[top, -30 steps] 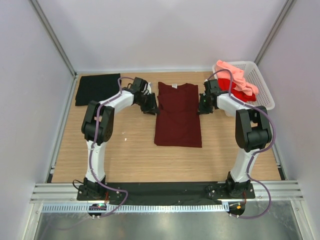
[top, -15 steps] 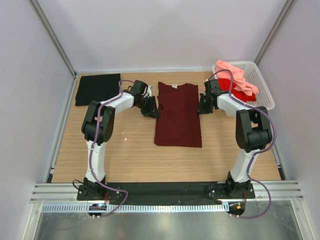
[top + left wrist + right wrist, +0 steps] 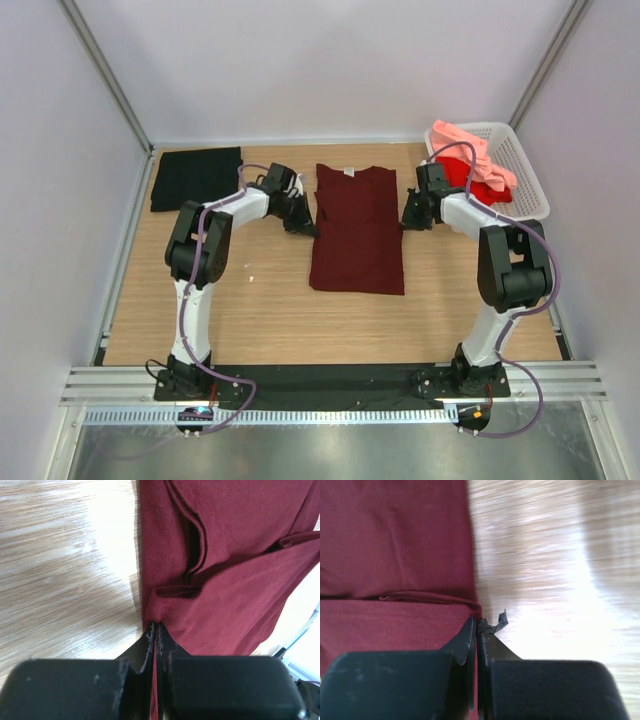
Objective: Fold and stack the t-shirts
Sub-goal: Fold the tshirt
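Caught by wrist views only: left pincer (image 3: 154, 630) and right pincer (image 3: 476, 625) pinching maroon t-shirt (image 3: 230, 580) side edges. Caught overhead only: black t-shirt (image 3: 195, 178) far left on worktop (image 3: 260, 300).

Partly folded t-shirt (image 3: 356, 228) centre, folded t-shirt (image 3: 195, 177) back-left, heaped t-shirts (image 3: 478, 160) in basket (image 3: 525, 168) back-right

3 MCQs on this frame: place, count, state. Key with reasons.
1. The black t-shirt lies on the table at: A far left B far right C near centre
2. T-shirts in the white basket: A one B two C three
3. Left gripper and right gripper: A wide open B shut on the maroon t-shirt C shut on nothing
Key: 1 A, it sits in the far-left corner. 2 B, salmon pink t-shirt and red t-shirt. 3 B, maroon cloth pinched in both.
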Motion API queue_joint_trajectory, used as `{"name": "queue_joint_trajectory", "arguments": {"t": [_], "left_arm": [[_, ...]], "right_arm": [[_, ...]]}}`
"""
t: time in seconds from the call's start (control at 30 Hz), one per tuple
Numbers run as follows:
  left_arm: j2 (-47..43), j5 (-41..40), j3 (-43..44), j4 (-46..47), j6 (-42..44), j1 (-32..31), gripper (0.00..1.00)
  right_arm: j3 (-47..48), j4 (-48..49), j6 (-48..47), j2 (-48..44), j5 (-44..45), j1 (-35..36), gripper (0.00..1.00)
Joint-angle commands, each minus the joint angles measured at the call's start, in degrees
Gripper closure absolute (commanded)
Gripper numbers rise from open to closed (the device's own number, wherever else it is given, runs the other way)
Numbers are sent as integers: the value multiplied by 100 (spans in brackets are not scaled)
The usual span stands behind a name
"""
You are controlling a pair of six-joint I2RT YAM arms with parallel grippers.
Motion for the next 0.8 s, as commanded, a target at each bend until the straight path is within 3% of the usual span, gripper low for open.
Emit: {"name": "queue_joint_trajectory", "arguments": {"t": [0.0, 0.27, 0.33, 0.43, 0.47, 0.53, 0.57, 0.77], "left_arm": [[-25, -215, -100, 158, -51, -9, 100], [-16, -241, -12, 149, -192, -9, 100], [-52, -329, 23, 88, -244, -9, 100], [-183, -583, 146, -166, -306, 9, 87], [-253, -671, 129, -211, -332, 18, 76], [-552, -1012, 59, -342, -368, 44, 72], [-674, -1136, -63, -378, -394, 44, 66], [-1791, -1192, -1083, -273, -535, -87, 57]], "right_arm": [[-94, 426, 165, -416, 248, -134, 99], [20, 479, 77, -197, -137, -152, 99], [64, 409, 51, -161, -235, -152, 92], [169, 94, 16, -266, -314, -152, 80], [274, -73, 33, -328, -288, -143, 70], [345, -679, 68, -529, -209, -143, 60], [354, -873, 77, -600, -270, -152, 58], [-743, -1393, 288, -1582, -684, -152, 48]]}}
